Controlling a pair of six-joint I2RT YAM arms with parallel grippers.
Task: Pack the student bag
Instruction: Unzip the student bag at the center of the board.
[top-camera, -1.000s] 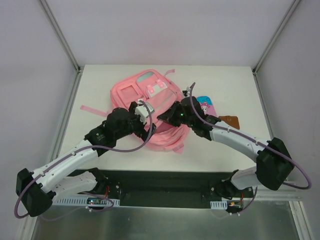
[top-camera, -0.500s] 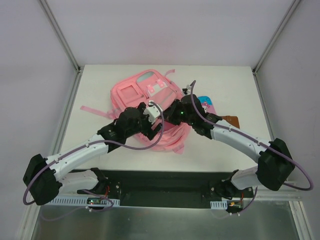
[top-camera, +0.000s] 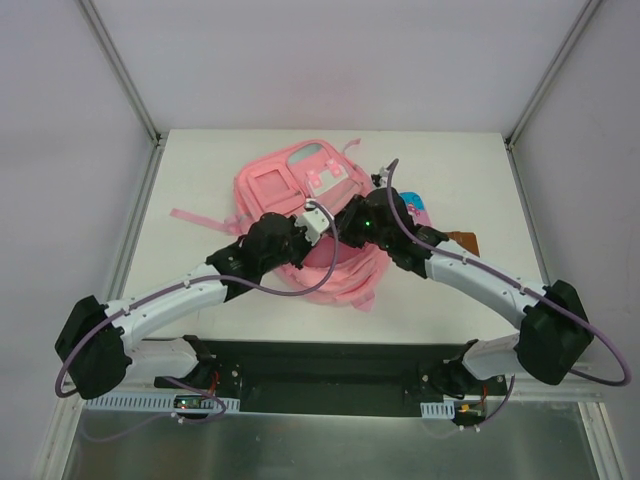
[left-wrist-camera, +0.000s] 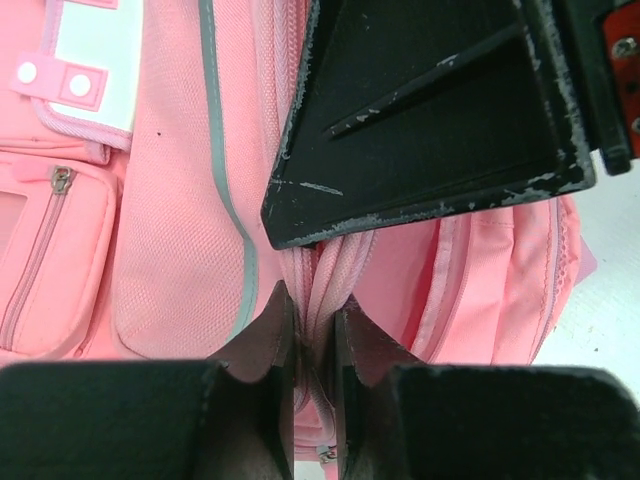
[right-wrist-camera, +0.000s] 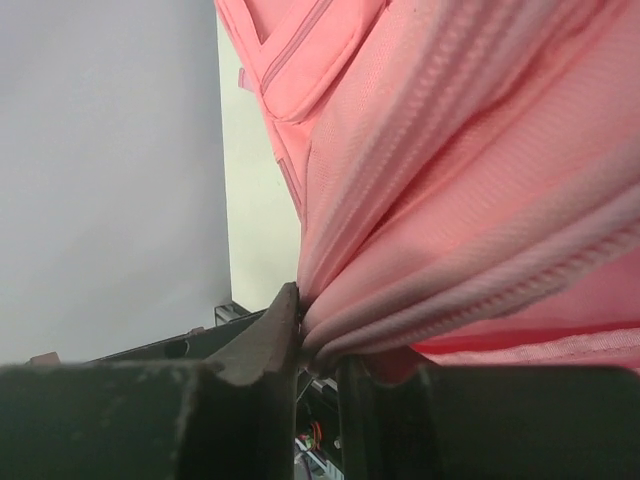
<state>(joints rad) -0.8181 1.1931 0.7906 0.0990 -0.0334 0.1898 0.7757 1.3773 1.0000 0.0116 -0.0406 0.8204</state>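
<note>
Pinching now: the left gripper (left-wrist-camera: 316, 325) has its fingers (left-wrist-camera: 280, 345) drawn narrow on a raised ridge of zip seam on the student bag (left-wrist-camera: 170, 250). A second ago they stood wide, off to the left of this spot.
Right gripper (right-wrist-camera: 318, 345): fingers nearly together on a bunch of pink folds at the bag's edge (a real grip, judging by the gathered cloth).
Bag position: on the table (top-camera: 470, 170), toward the far middle, front pockets up, its near part under both wrists. It lies slightly further right than a second ago.
Arm move: the left arm has shifted slightly right near the bag's centre and now works just beside the right gripper, whose black body fills the top of the left wrist view.
Meaning for the task: both grippers now hold cloth close together along the zip line, so I judge the step in hand to be parting or steadying the main opening. Nothing looks packed yet, so the task seems to be early.
Hidden: from above, both sets of fingertips are covered by the wrists. Whether the zip is open or closed I cannot tell.
Partly seen: a small pencil case (top-camera: 416, 208) is half covered by the right arm, and a brown flat thing (top-camera: 463, 241) beside it is too small to name.
Loose strap (top-camera: 190, 216): trails left on the table.
</note>
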